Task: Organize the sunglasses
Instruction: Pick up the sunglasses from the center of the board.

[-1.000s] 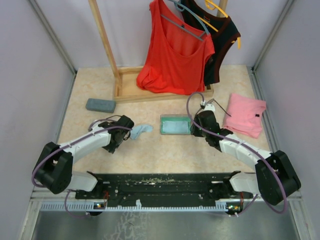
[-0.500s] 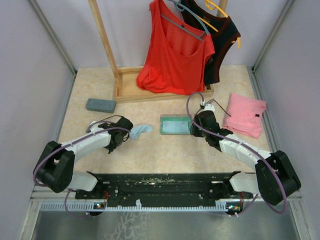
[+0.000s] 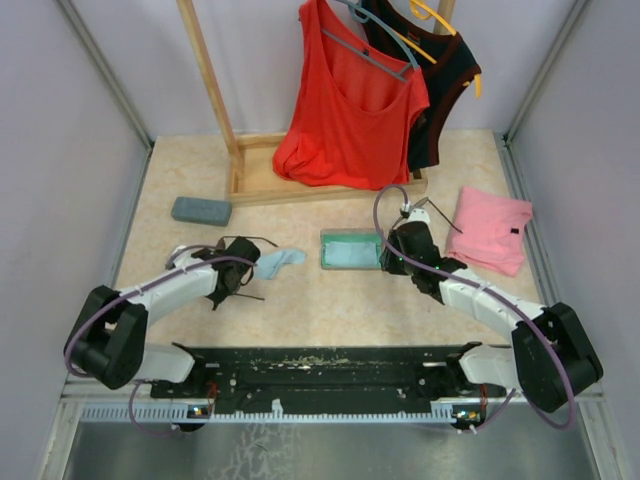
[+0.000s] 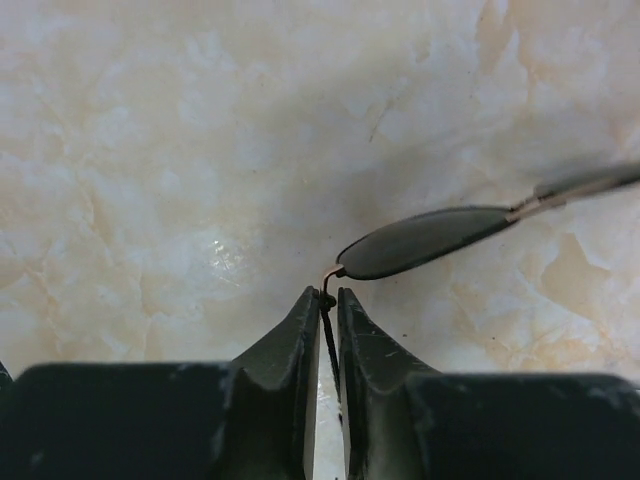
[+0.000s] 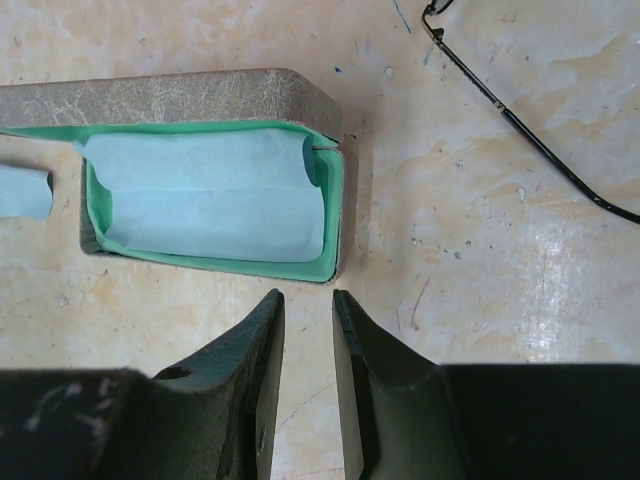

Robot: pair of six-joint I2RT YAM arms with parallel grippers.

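In the left wrist view, my left gripper (image 4: 327, 300) is shut on the thin wire frame of one pair of sunglasses (image 4: 420, 242), and a dark lens sticks out past the fingertips to the right, above the marble table. Seen from above, this gripper (image 3: 232, 264) is at the left of the table. My right gripper (image 5: 307, 297) stands slightly open with nothing between its fingers, just in front of the open green-lined glasses case (image 5: 336, 200). A light blue cloth (image 5: 200, 190) lies in that case. The slim arm of a second pair of sunglasses (image 5: 530, 135) lies to the right of it.
A shut grey case (image 3: 200, 210) lies at the back left. A loose blue cloth (image 3: 280, 261) lies beside the left gripper. A folded pink garment (image 3: 490, 230) is at the right. The wooden rack base (image 3: 250, 185) with a red top (image 3: 350, 100) hanging over it fills the back.
My left gripper has closed on the sunglasses frame, and the glasses' thin arms now stick out beside it. The right arm has not moved.
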